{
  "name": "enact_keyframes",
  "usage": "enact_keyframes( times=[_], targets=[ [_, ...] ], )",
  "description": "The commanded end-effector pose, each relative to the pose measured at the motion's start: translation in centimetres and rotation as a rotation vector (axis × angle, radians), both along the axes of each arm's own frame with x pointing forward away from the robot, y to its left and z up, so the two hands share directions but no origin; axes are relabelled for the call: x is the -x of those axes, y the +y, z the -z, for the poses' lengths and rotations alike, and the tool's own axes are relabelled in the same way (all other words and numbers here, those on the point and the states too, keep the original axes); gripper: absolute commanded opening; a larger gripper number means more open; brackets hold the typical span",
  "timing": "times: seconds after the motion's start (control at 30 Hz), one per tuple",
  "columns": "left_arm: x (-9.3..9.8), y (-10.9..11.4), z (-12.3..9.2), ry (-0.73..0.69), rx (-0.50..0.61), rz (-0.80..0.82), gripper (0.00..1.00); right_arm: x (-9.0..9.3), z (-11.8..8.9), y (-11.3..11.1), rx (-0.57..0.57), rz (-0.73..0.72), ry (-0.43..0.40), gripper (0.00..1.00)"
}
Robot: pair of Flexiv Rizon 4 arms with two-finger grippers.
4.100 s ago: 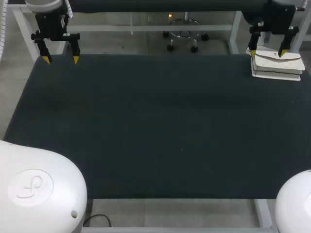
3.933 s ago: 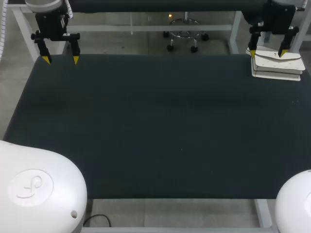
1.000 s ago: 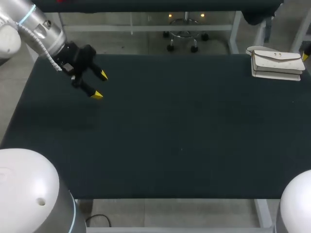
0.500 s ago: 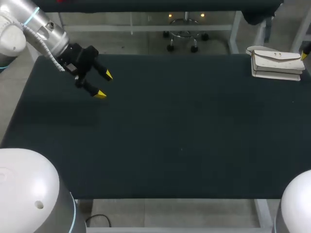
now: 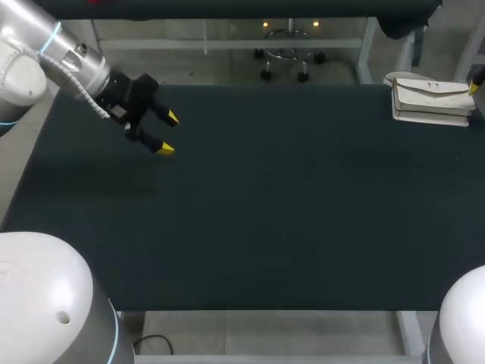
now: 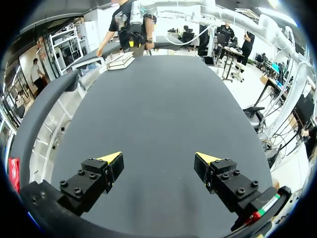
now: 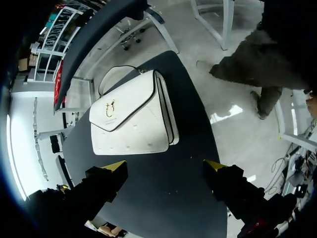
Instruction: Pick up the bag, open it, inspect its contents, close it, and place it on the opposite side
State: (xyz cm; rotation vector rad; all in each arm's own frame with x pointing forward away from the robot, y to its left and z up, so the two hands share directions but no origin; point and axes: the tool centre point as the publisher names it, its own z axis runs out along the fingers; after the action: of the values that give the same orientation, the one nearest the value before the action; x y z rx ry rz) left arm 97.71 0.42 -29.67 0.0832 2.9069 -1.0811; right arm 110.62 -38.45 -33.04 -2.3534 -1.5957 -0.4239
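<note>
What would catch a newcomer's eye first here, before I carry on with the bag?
The white bag, lying flat at the dark table's far right corner, stands out most. The right end effector hangs open just short of it, touching nothing. The left end effector is open over the table's far left part, holding nothing.

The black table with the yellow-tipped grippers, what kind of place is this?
Most likely a robot lab or test workshop, not a home. The left gripper and right gripper are both open at a dark table, and a white handbag lies on its far corner, probably for them to practise on.
</note>
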Motion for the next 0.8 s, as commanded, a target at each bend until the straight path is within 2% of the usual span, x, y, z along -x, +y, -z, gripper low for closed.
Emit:
enact_keyframes(
  times=[0.03,0.27,0.57,0.73,0.77,0.8],
  targets=[
    [0.0,0.0,0.0,-0.001,0.001,0.000,1.00,-0.8,0.4,-0.5,-0.031,-0.021,0.042,1.00],
    [0.0,0.0,0.0,-0.001,0.001,0.000,1.00,-1.8,1.2,-0.4,-0.045,-0.022,0.047,1.00],
    [0.0,0.0,0.0,-0.001,0.001,0.000,1.00,-3.3,2.7,-0.1,-0.123,-0.014,0.031,0.96],
    [0.0,0.0,0.0,-0.001,0.001,0.000,1.00,-4.1,3.2,-0.2,-0.149,-0.004,0.024,0.77],
    [0.0,0.0,0.0,-0.001,0.001,0.000,1.00,-4.3,3.3,-0.3,-0.153,-0.003,0.024,0.71],
    [0.0,0.0,0.0,-0.001,0.001,0.000,1.00,-4.4,3.4,-0.3,-0.158,0.000,0.022,0.60]
  ],
)
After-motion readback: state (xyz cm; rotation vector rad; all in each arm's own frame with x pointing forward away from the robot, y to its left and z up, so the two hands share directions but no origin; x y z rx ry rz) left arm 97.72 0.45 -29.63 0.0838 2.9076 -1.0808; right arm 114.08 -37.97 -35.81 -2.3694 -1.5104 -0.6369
